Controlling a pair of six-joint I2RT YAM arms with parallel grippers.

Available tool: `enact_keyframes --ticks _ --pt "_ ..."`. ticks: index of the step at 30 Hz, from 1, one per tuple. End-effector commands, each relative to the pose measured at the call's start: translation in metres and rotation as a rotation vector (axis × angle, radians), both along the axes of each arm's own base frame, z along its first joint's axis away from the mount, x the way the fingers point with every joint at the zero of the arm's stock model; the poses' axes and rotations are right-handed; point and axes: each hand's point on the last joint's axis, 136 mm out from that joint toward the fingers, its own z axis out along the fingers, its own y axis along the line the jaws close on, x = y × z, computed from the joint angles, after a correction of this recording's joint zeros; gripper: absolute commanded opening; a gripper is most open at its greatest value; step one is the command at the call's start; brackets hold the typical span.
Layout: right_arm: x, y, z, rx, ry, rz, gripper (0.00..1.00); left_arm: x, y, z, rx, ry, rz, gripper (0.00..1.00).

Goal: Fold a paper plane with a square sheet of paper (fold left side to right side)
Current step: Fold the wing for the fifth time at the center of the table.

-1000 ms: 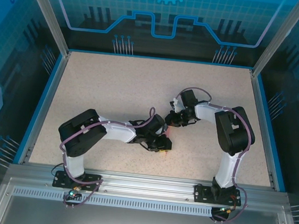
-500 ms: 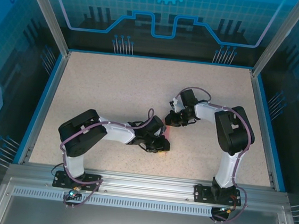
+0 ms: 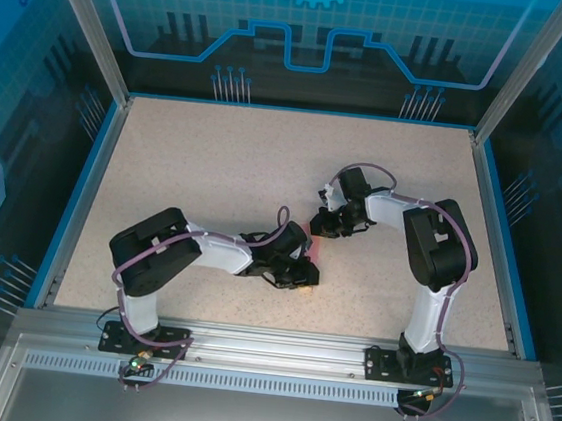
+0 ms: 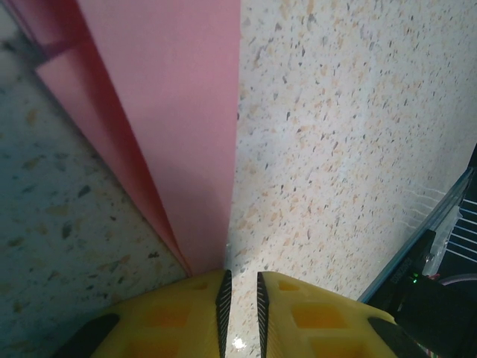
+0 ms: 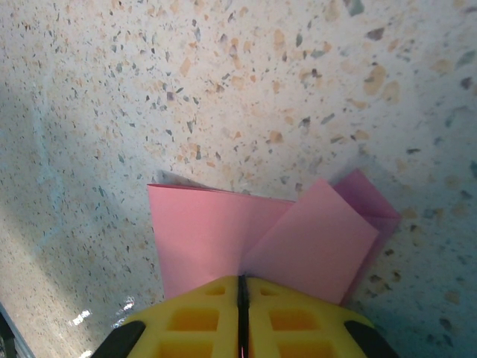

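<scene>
Yellow-fingered left gripper (image 4: pixel 241 298): we see it has slid slightly left and nearer since a second ago.
Its jaws: a slit apart, bare table (image 4: pixel 335 149) in the gap, pink paper (image 4: pixel 171 112) tip touching one finger.
Right gripper (image 5: pixel 242 298): unmoved, jaws pressed together at the folded paper's edge; pinching or not, we cannot tell.
Paper: folded between both grippers.
Table: speckled beige.
Room: blue walls (image 3: pixel 300 32).

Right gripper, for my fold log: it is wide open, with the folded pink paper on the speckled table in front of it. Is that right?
Not quite. The right gripper is shut, not wide open. In the right wrist view its yellow jaws meet with no gap and seem to pinch the near edge of the folded pink paper, which lies on the speckled table in front of it.
</scene>
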Motion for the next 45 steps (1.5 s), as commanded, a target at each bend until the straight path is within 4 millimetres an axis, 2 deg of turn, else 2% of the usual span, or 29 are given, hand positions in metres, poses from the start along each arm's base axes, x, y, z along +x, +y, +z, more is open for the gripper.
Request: enact_keyframes --ticks 1,6,10,15,18,21,26,33,42,45 --pt "-0.013 -0.019 -0.038 -0.150 0.054 -0.001 0.10 -0.051 0.019 -0.026 0.097 0.139 -0.056 0.20" --pt "-0.013 -0.020 -0.040 -0.151 0.059 -0.001 0.10 -0.059 0.014 -0.021 0.069 0.133 -0.068 0.20" --pt "-0.013 -0.020 -0.040 -0.151 0.059 -0.001 0.10 -0.054 0.013 -0.006 0.038 0.101 -0.064 0.20" --pt "-0.013 -0.019 -0.042 -0.152 0.065 0.004 0.10 -0.032 0.018 0.034 -0.021 0.023 -0.049 0.21" --pt "-0.013 -0.019 -0.042 -0.151 0.069 0.006 0.10 -0.015 0.022 0.050 -0.019 -0.020 -0.047 0.23" --pt "-0.013 -0.018 -0.042 -0.148 0.069 0.007 0.10 0.003 0.018 0.058 -0.027 -0.049 -0.053 0.23" --pt "-0.014 -0.018 -0.041 -0.148 0.068 0.007 0.10 0.022 0.000 0.052 -0.024 -0.070 -0.083 0.22" --pt "-0.015 -0.018 -0.040 -0.150 0.070 0.007 0.10 0.032 -0.020 0.034 -0.027 -0.044 -0.108 0.22" --pt "-0.015 -0.019 -0.041 -0.156 0.073 0.006 0.10 0.025 -0.012 0.006 0.033 0.004 -0.100 0.22" --pt "-0.015 -0.019 -0.041 -0.158 0.074 0.007 0.10 0.022 -0.011 0.003 0.026 0.007 -0.099 0.22"
